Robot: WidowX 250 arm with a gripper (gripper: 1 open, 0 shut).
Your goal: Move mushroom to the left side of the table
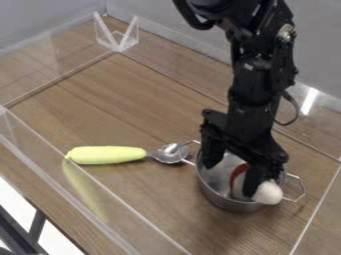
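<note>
your gripper (244, 162) is pointed straight down into the metal pot (224, 191) at the right front of the table (94, 100), jaws spread wide, nothing held. the mushroom (261, 185) is inside the pot, lying toward the right wall, cream stem showing with a bit of red cap tucked under the right finger. can't tell whether a finger is touching it or just hanging beside it.

risks as i read them:
- the mushroom sits off-centre, hard against the pot wall. if the jaws close where they are, one finger may land on the pot rim or wall instead of the toy, and you lift or drag the pot.
- the stem and cap are rounded. a pinch on the cap edge could squirt it sideways around the pot bottom.
- the pot has side handles and looks light. any sideways push from the fingers will likely skate it, and the spoon (124, 154) lies just left of it, bowl nearly at the rim, so it may get shoved too.
- the carry to the left passes over the spoon. a shallow lift could clip the pot rim on the way out and knock the mushroom loose.

centre the fingers on the stem before closing.
</note>
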